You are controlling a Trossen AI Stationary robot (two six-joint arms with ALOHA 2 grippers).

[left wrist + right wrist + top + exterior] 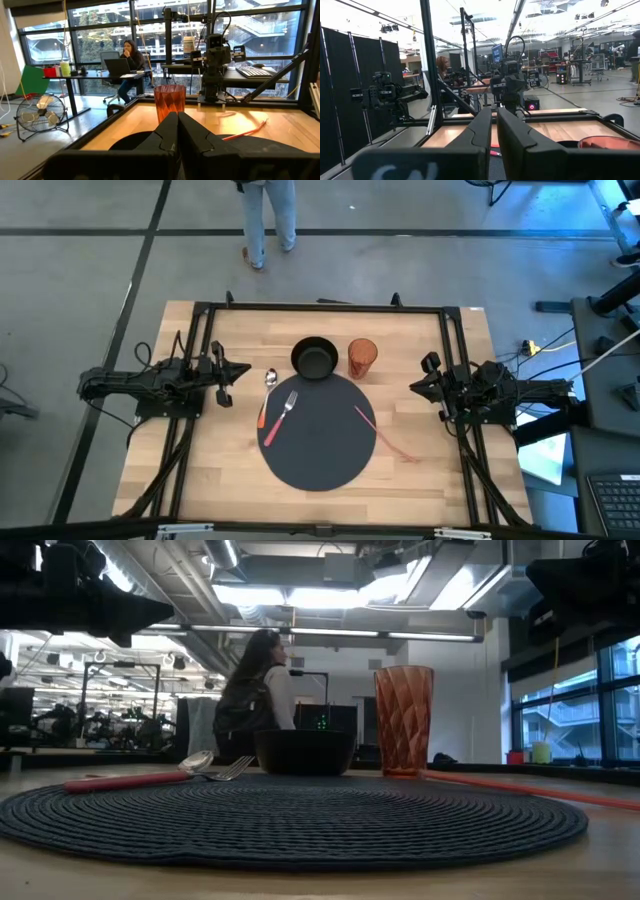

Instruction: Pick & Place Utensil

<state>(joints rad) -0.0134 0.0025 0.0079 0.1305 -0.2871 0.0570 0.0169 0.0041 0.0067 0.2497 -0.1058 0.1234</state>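
Utensils laid out, both arms parked at the sides

Placemat [320, 442] serves as the landmark: a dark round woven mat lying at the middle of the desk [220, 470], set there to mark where a place setting belongs. Nearest the front of the desk, only the mat's bare weave shows. On the mat's left edge lies a fork [283, 413] with a pinkish-red handle, tines pointing toward the far side, and just beside it, half off the mat, a spoon [267, 392] with an orange handle. On the mat's right side a thin orange stick [378, 430], perhaps a chopstick or straw, runs diagonally off the rim onto the wood. Just beyond the mat's far edge stand a black bowl [315, 358] and, beside it, an amber ribbed tumbler [362, 357], both upright.

Well to the left of the mat waits the left tool [243, 370], its two dark fingers pressed together and holding nothing. Well to the right waits the right tool [418, 388], fingers likewise closed on nothing. Neither has reached over the mat, so I judge the pick not yet begun. Farther off, past the desk, a person [268, 215] stands on the floor.
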